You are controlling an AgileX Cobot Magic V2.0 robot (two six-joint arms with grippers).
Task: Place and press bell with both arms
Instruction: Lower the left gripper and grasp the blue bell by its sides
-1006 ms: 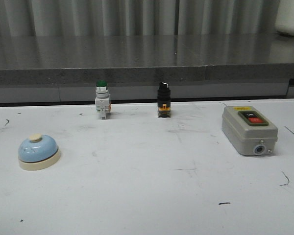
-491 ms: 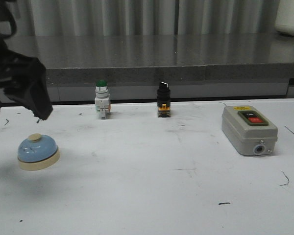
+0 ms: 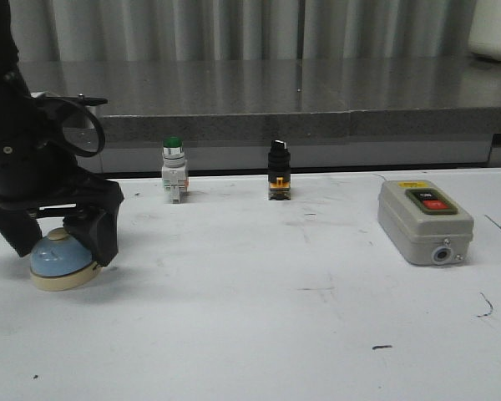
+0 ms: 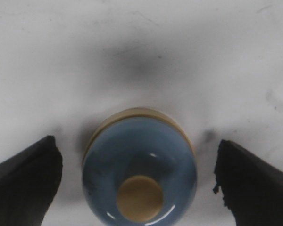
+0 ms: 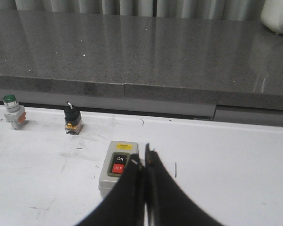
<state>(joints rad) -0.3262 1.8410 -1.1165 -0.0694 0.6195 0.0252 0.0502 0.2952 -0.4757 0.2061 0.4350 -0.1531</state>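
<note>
The light-blue bell (image 3: 60,257) with cream base and cream button sits on the white table at the left. My left gripper (image 3: 63,238) is low over it, open, one finger on each side of the dome, with a gap on both sides. In the left wrist view the bell (image 4: 139,169) lies between the fingertips (image 4: 28,174), not touched. My right gripper (image 5: 142,160) is shut and empty; it does not show in the front view.
A grey switch box (image 3: 423,220) with ON and OFF buttons stands at the right, also in the right wrist view (image 5: 118,167). A green-capped pushbutton (image 3: 174,170) and a black selector switch (image 3: 278,170) stand at the back, before a grey ledge (image 3: 259,125).
My left arm has come in from the upper left and dropped down, so its open fingers now straddle the bell. The bell has not moved.
</note>
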